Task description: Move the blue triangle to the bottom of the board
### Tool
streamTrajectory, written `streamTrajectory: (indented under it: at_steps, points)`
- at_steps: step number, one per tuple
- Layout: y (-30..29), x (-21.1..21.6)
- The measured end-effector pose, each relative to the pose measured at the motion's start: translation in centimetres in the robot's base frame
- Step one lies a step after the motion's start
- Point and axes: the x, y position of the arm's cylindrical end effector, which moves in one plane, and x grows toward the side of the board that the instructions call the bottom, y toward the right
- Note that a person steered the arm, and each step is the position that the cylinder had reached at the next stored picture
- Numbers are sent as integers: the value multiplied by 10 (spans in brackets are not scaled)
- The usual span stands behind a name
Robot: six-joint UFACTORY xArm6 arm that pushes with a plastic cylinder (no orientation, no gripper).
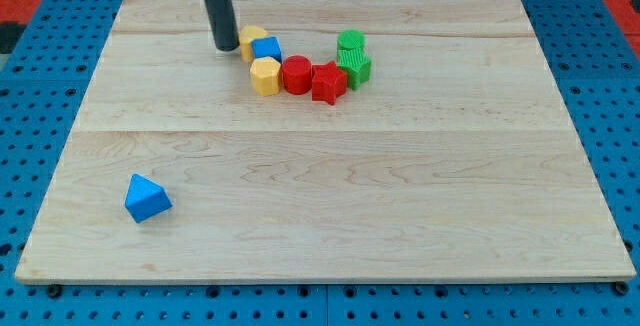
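Board: light wooden board on a blue pegboard-style surface, fills most of the view.

Blue triangle: the blue triangle sits alone near the view's bottom left, roughly 8 o'clock from the board's centre, well apart from everything else and close to the bottom edge of the board.

Our tip: my tip is up near the view's top, at about 11 o'clock from the board's centre. It's just beside the cluster, right at the left side of the yellow block behind; whether it actually touches, we can't tell. It's well apart from the blue triangle, which lies at about 7 o'clock from it.

Pincer state: there's none on this arm, just the dark rod, so nothing opens, closes or grips here.

Cluster: the rest is bunched in a curved row near the top, around 12 o'clock.

Yellow ones: a yellow block partly hidden behind the blue cube, and a yellow hexagon-ish block just below it.

Red ones: a red cylinder touching a red star-like block on its right.

Green ones: a green block touching the red star-like block, with another green block just behind it. Shapes hard to make out.
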Motion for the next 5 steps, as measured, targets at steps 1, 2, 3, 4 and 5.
streamTrajectory:
  at_steps: [1,2,3,4,5]
  points:
    - [12,-2]
    - [-1,1]
    - [-28,41]
    - [-40,100]
    - [-54,150]
